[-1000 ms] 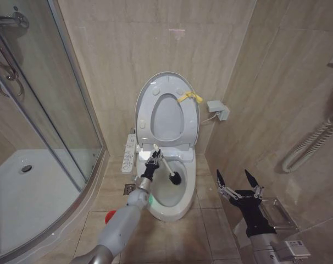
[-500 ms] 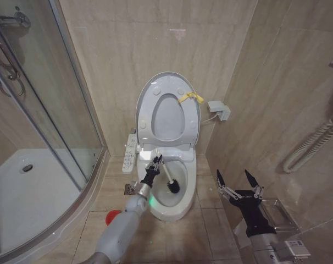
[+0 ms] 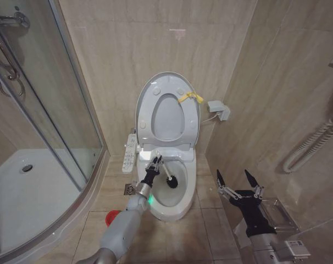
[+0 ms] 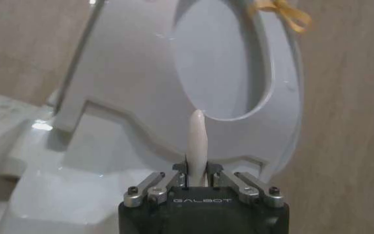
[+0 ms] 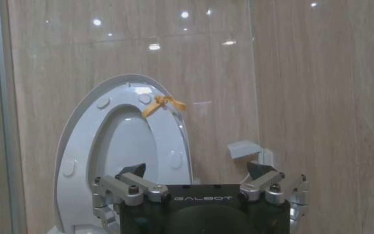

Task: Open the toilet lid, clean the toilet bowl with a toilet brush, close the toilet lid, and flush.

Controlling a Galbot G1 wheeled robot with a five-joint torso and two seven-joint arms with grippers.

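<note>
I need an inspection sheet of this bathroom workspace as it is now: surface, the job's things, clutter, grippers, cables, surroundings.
Surface: beige tiled floor.
Job's things: toilet lid raised against the wall, yellow tag at its edge; toilet bowl open; toilet brush head down inside the bowl.
Clutter: red object on the floor by the left arm.
Grippers: left gripper shut on the brush handle; right gripper open, idle right of the toilet.
Cables: white cord to a wall box.
Surroundings: glass shower enclosure, remote panel, corrugated hose.
</note>
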